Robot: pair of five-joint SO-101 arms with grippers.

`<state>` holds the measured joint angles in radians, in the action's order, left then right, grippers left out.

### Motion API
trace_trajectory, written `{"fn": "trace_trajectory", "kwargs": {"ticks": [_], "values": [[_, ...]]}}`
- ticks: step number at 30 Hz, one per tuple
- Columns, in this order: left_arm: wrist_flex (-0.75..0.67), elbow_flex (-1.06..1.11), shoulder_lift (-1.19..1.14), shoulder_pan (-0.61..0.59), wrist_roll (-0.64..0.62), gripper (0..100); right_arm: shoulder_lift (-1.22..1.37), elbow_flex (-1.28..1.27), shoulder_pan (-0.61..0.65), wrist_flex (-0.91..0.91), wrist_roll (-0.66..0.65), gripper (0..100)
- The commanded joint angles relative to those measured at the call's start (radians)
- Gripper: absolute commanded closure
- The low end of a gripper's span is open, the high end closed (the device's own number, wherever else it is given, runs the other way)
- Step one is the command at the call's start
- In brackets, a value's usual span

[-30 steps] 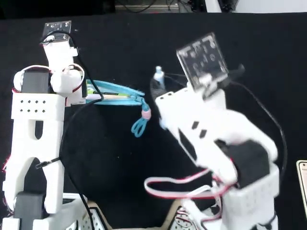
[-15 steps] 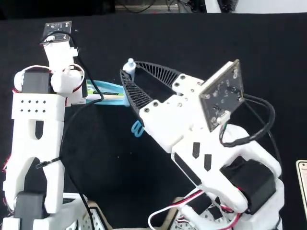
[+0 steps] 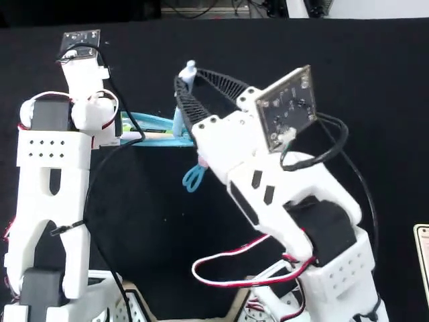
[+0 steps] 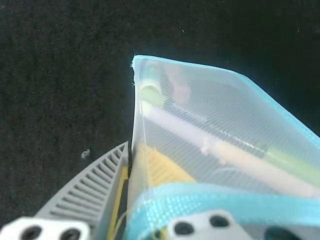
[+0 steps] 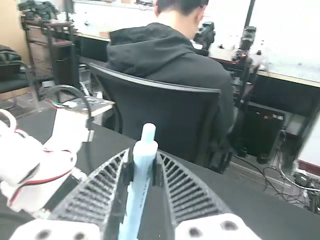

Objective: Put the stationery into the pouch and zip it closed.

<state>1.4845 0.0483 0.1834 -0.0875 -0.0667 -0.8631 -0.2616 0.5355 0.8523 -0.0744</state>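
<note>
The pouch is pale blue and see-through and is held above the black table beside the left arm. My left gripper is shut on its end. In the left wrist view the pouch shows a white and green pen inside, with my left gripper clamped on its edge. My right gripper hangs above the pouch's other end, shut on a light blue pen that stands nearly upright. In the right wrist view that pen pokes out between the ribbed fingers.
A blue pull loop with a pink bead is by the pouch's right end. The table is black all over. A pale object sits at the right edge.
The right arm swung left and rose a little, keeping the blue pen in its fingers. The left arm and the pouch stayed put.
</note>
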Motion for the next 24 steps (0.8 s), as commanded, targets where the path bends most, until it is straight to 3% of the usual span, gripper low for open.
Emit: {"fn": "trace_trajectory", "kwargs": {"ticks": [1,10,24], "values": [[-0.003,0.062,-0.014,-0.028,-0.006,97,-0.042,0.001,-0.029,0.008,0.006,98.7],[-0.003,0.062,-0.014,-0.028,-0.008,97,-0.097,-0.038,0.071,0.181,0.005,98.7],[-0.003,0.062,-0.014,-0.024,-0.009,97,-0.101,-0.406,0.126,-0.071,0.008,98.7]]}}
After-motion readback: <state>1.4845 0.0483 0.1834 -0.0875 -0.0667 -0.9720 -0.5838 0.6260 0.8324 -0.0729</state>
